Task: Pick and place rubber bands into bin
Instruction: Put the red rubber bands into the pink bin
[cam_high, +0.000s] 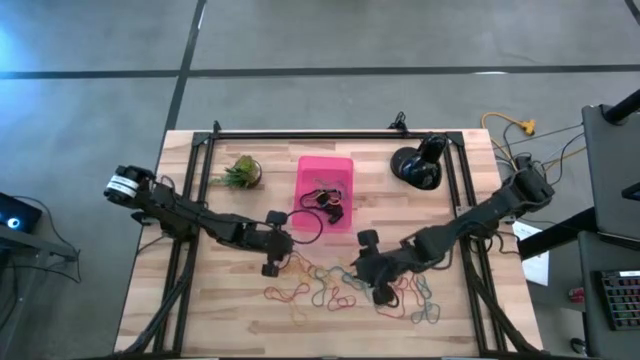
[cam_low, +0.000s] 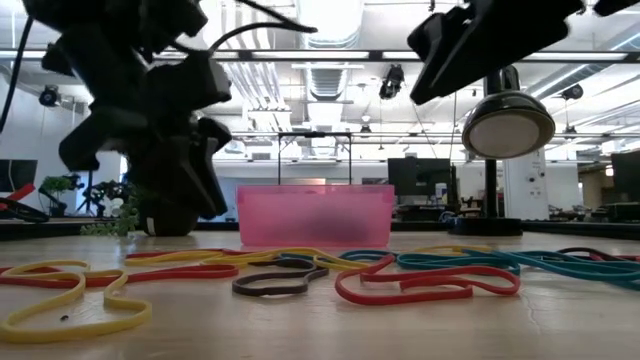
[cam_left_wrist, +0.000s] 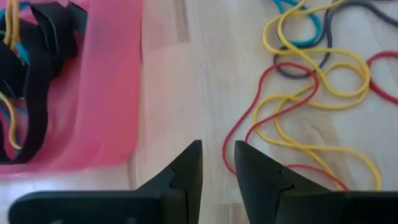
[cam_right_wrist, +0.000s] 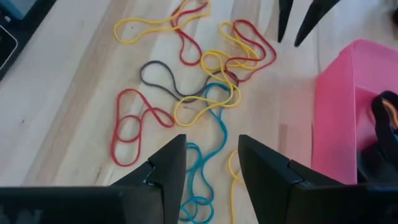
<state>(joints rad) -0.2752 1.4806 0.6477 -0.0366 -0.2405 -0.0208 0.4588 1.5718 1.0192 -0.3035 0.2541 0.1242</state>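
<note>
Jaws of the right gripper (cam_right_wrist: 210, 163) spread, nothing between them, poised over a teal loop among the rubber bands (cam_right_wrist: 205, 81) scattered on the worktop (cam_high: 200, 310). Jaws of the left gripper (cam_left_wrist: 217, 163) parted by a narrow gap, empty, over bare wood between the bin (cam_left_wrist: 106, 93) and a red and yellow tangle. From overhead: pink bin (cam_high: 325, 192) mid-worktop with dark bands inside, loose bands strewn in front of it, small plant (cam_high: 240, 172) and round black object (cam_high: 415, 165) to either side. From table height: bin contents hidden behind the wall, right jaws cut off above. Bin only partly visible past either wrist.
</note>
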